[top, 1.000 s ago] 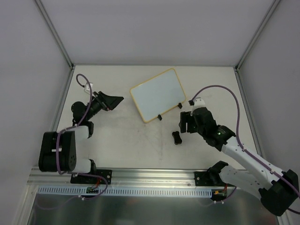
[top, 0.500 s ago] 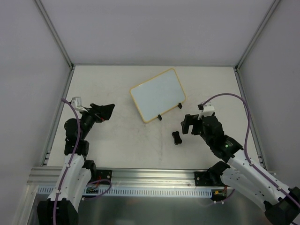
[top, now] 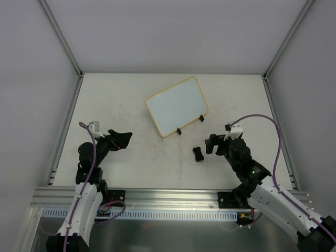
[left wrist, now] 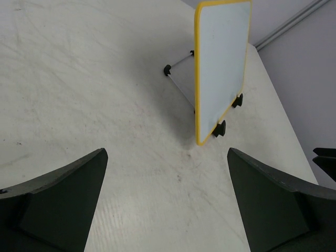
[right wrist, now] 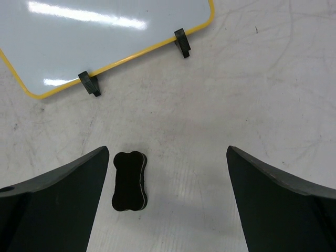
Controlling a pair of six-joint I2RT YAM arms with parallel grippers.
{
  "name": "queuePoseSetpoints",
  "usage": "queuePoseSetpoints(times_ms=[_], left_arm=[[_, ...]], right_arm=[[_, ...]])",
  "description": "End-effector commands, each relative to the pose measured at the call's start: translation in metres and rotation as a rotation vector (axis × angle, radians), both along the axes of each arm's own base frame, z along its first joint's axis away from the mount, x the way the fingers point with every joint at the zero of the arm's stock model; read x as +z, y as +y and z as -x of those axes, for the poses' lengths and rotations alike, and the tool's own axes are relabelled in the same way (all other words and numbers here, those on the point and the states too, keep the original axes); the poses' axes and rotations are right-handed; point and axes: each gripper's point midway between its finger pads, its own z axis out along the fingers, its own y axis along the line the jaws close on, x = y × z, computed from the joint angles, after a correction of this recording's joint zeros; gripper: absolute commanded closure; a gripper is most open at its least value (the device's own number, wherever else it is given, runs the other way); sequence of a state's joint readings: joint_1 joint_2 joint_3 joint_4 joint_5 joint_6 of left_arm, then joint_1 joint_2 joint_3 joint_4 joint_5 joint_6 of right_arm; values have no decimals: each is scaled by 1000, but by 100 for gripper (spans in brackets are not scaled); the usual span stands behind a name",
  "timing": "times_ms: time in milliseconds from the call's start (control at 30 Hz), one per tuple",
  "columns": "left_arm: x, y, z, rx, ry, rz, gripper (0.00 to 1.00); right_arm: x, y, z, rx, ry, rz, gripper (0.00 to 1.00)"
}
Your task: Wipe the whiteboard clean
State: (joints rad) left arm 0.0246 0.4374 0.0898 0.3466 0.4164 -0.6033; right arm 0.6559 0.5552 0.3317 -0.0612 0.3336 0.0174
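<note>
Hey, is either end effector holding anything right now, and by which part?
Nothing is held. The left end effector and right end effector are both open and empty; the eraser lies loose on the table.

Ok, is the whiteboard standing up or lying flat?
Standing, leaning back: the whiteboard rests on its two black clip feet, with a wire stand propping it from behind.
</note>
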Motion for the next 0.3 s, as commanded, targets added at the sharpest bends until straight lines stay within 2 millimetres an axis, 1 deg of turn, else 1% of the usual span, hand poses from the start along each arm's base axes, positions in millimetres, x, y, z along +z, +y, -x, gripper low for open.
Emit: queuePoseSetpoints(times_ms=[0, 200, 267], left_arm=[[7, -3, 0, -25, -34, -36, 1], [6, -1, -1, -17, -27, -44, 1], [6, -1, 0, -18, -23, -51, 1]], right_arm=[[28, 1, -13, -31, -95, -50, 1], [18, 3, -16, -30, -65, -25, 2], [18, 4, -15, -28, -69, -30, 1]])
